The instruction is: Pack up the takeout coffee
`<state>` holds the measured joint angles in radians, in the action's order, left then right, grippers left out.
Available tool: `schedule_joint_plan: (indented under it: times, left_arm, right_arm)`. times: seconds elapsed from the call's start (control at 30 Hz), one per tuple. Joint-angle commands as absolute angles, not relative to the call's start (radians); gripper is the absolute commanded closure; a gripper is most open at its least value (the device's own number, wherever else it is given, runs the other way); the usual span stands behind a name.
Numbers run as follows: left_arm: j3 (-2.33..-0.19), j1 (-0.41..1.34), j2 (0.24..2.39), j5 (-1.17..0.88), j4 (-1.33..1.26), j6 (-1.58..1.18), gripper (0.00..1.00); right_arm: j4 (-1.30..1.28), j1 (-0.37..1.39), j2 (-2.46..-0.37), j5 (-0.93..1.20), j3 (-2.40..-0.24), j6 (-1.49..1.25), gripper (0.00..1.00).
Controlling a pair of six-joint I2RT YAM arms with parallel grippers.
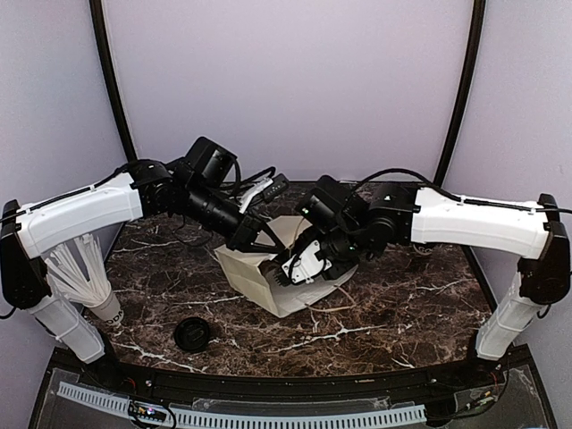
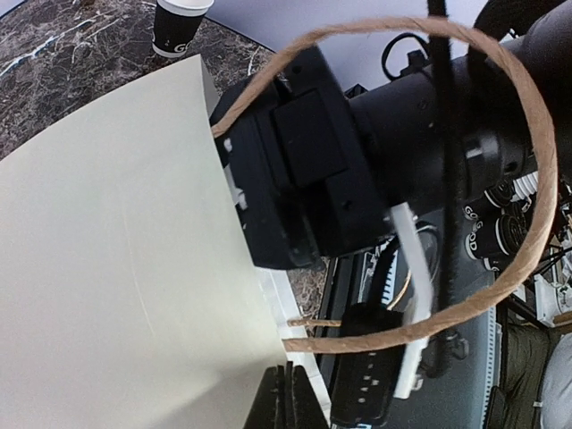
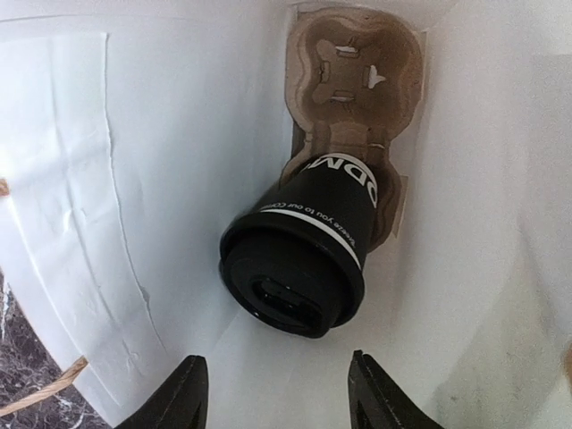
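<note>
The takeout coffee [image 3: 299, 259], a black cup with a black lid and white print, sits tilted in a brown cardboard carrier [image 3: 357, 71] at the bottom of a white paper bag [image 3: 179, 134]. My right gripper [image 3: 279, 382] hangs open just above the lid, touching nothing. In the top view the right gripper [image 1: 295, 265] reaches into the mouth of the bag [image 1: 250, 273], and the cup is hidden. My left gripper [image 2: 288, 398] is shut on the bag's rim [image 2: 268, 349] beside its twine handle [image 2: 527, 179]. From above, the left gripper [image 1: 257, 239] holds the bag's far edge up.
A loose flat black lid [image 1: 192, 334] lies on the marble table [image 1: 402, 295] near the front left. A second black cup with a bare white rim [image 2: 179, 27] stands at the right [image 1: 109, 308]. The twine handle loops around the right arm [image 2: 357, 152].
</note>
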<state>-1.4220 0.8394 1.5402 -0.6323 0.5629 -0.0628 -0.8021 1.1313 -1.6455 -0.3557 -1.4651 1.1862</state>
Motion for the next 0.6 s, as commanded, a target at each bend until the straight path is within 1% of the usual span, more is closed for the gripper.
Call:
schedule_joint_plan:
  times: [0.0, 0.13, 0.33, 0.57]
  left_arm:
    - [-1.467, 0.834, 1.474, -0.667, 0.681, 0.041, 1.0]
    - [-1.477, 0.833, 1.463, -0.693, 0.728, 0.076, 1.0]
    - [-1.478, 0.831, 1.464, -0.715, 0.776, 0.126, 1.0]
    - [-1.454, 0.816, 1.448, -0.701, 0.745, 0.144, 1.0]
  right_arm:
    - [-0.86, 1.17, -1.634, -0.338, -1.566, 1.142, 0.43]
    - [-0.9, 1.209, -1.649, -0.341, -1.577, 1.148, 0.4]
    - [-0.932, 1.234, -1.666, -0.351, -1.577, 1.142, 0.39]
    - [-1.086, 1.237, -1.606, -0.254, -1.694, 1.027, 0.39]
